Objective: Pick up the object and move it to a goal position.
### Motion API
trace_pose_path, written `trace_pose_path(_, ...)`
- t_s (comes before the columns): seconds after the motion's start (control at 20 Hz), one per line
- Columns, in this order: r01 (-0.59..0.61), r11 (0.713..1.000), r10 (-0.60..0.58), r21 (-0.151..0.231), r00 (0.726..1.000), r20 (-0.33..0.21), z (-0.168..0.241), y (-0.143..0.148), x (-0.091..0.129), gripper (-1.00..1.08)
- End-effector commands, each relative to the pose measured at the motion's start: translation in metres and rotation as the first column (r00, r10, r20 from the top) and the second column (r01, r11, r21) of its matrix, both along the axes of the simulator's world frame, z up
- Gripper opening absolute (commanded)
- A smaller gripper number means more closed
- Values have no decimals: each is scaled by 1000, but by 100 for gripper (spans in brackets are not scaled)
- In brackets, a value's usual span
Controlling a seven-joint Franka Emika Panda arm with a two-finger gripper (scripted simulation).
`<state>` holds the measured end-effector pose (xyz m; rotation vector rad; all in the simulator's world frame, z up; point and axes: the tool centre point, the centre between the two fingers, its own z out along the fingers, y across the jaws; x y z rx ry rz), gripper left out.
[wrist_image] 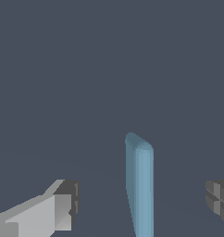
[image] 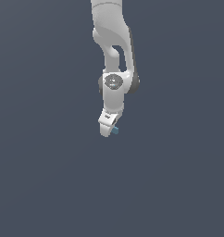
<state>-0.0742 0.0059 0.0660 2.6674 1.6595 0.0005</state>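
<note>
Light-blue, smooth-sided: the object [wrist_image: 140,185], a slim block with a rounded upper end, standing between the two fingertips in the wrist view. It sits about midway between the dark fingertip [wrist_image: 219,199] at one side and the grey-and-white fingertip [wrist_image: 63,206] at the other, with open background showing on both sides of it, so neither pad touches it there.

White, glossy: the gripper [image: 108,130], pointing downward at the end of the arm [image: 113,51]. Fingers spread wide in the wrist view, not clamped on anything.

In the exterior view the object [image: 115,131] appears as a tiny teal speck just beside the gripper's tip, on the exterior view's right of it, at about the height of the fingertips. Whether it rests on the surface or hangs above it cannot be told.

Slate-grey, uniform: the ground [image: 44,185], filling both views around and beyond the gripper, without visible edge or marking.
</note>
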Motion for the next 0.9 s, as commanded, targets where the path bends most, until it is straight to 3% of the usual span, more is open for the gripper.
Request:
trace_pose_path(0.0, -2, 1000, 2, 0, 1000, -1, -12, 0, -1, 100)
trace_pose_path(0.35, -3, 1000, 3, 0, 1000, 0, -27, 0, 0, 100)
trace_pose_path(0.4, -3, 1000, 3, 0, 1000, 0, -27, 0, 0, -100)
trace_pose_path(0.85, -3, 1000, 3, 0, 1000, 0, -27, 0, 0, -100)
